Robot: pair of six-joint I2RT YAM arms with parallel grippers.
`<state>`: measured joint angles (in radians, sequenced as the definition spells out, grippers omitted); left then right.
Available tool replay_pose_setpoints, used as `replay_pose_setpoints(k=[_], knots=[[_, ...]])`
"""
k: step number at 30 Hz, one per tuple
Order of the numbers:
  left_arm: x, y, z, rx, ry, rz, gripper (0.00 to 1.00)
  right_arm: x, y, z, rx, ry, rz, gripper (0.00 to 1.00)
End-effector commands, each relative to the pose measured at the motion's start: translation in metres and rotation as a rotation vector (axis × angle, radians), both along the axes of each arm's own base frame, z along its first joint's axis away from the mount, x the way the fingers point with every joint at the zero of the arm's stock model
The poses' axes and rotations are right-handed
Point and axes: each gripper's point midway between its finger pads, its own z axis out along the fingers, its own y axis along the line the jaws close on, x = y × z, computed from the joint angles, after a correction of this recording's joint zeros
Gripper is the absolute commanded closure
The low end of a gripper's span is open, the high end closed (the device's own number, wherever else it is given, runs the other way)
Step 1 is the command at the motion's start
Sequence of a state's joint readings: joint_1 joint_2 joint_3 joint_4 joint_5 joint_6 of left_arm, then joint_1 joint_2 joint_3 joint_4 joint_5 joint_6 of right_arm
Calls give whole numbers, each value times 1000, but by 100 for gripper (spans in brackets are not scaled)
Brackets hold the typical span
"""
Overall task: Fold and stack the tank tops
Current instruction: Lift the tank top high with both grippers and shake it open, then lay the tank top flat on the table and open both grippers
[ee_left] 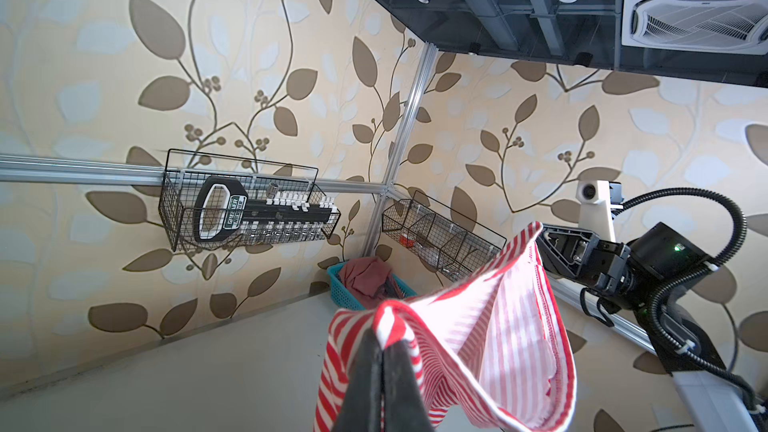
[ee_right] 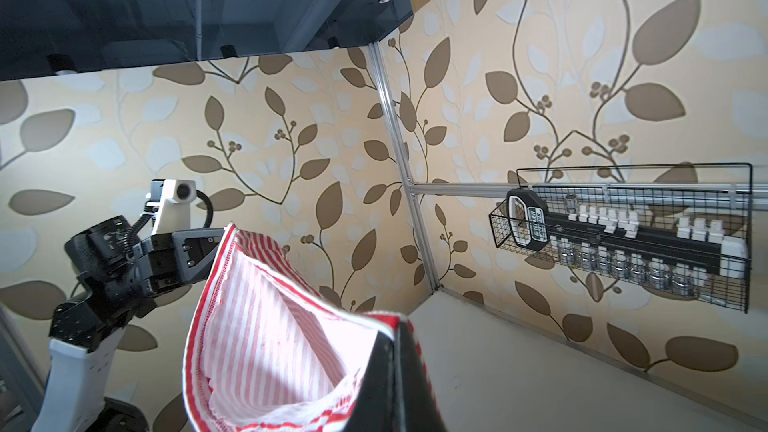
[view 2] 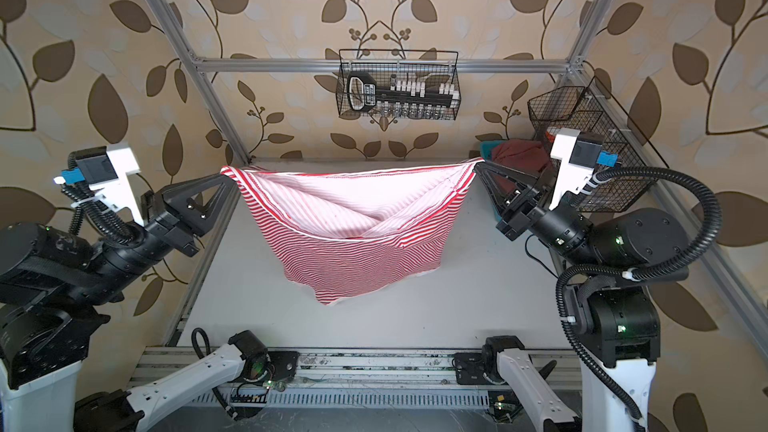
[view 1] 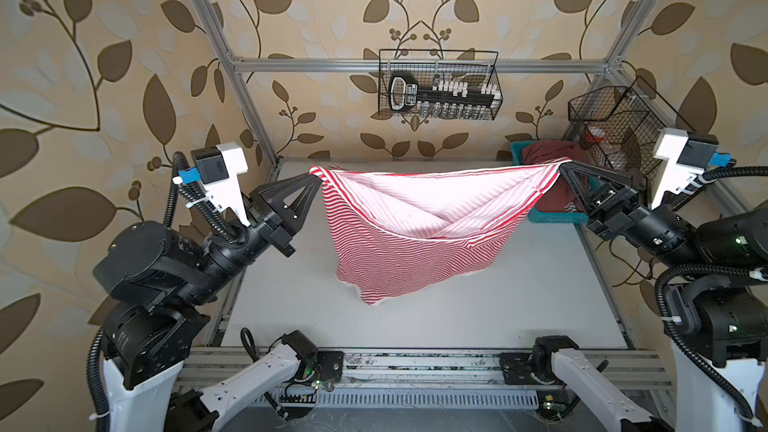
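Striped top: the red-and-white striped top (view 1: 415,251) hangs over the middle of the surface (view 1: 478,317), strung by its upper edge between the two grippers.
Shape: the far edge runs nearly taut from corner to corner. The near edge sags, so a wide opening gapes upward and shows the paler inside. The rest droops to a point toward the front.
Contact below: whether that lowest point touches the surface cannot be told.
Left gripper: the left gripper (view 1: 316,176) is at the top's left corner with its jaws pressed together on the cloth. In the left wrist view the striped edge wraps over the closed tips.
Right gripper: the right gripper (view 1: 561,170) is at the opposite corner, level with the left one, and is likewise clamped on the edge.
Red top: the dusty red top (view 1: 544,153) lies bunched in the blue basket (view 1: 517,151) at the far right corner of the surface, just behind the right gripper.
Behind: a wire basket (view 1: 438,85) holding a tool set hangs on the back rail. A second wire basket (view 1: 602,116) hangs on the right side.
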<state>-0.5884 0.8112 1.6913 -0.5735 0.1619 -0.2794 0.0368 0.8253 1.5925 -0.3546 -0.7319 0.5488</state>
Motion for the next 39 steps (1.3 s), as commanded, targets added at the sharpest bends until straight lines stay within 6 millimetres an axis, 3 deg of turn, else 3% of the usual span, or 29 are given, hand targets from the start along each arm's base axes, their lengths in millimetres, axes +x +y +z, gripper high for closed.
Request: replay_pose_setpoints(k=[1, 4, 8, 12, 13, 15, 18, 21, 23, 27, 32, 38, 39], knots=[[17, -7, -7, 14, 32, 22, 100, -1, 6, -5, 10, 39, 56, 100], [45, -10, -26, 51, 87, 98, 100, 29, 7, -31, 13, 141, 54, 100], [97, -22, -69, 128, 197, 208, 100, 90, 9, -93, 18, 351, 55, 100], [156, -41, -140, 225, 356, 301, 100, 152, 11, -177, 34, 587, 58, 100], [172, -45, -161, 243, 404, 314, 100, 167, 11, -212, 36, 668, 49, 100], [202, -49, -204, 247, 506, 325, 100, 191, 10, -259, 36, 783, 31, 100], [249, -42, -265, 220, 645, 353, 100, 224, 8, -330, 14, 952, -1, 100], [291, -36, -305, 187, 709, 382, 100, 253, 8, -377, 15, 1063, -9, 100], [317, -35, -318, 163, 725, 382, 100, 274, 7, -398, 33, 1107, -20, 100], [358, -41, -329, 152, 749, 355, 100, 305, 3, -422, 62, 1156, -42, 100], [402, -54, -357, 160, 817, 306, 100, 340, -12, -436, 129, 1191, -78, 100], [445, -50, -400, 80, 909, 318, 100, 376, -34, -455, 227, 1229, -142, 100], [450, -50, -403, 63, 919, 316, 96, 381, -35, -459, 239, 1238, -144, 92]])
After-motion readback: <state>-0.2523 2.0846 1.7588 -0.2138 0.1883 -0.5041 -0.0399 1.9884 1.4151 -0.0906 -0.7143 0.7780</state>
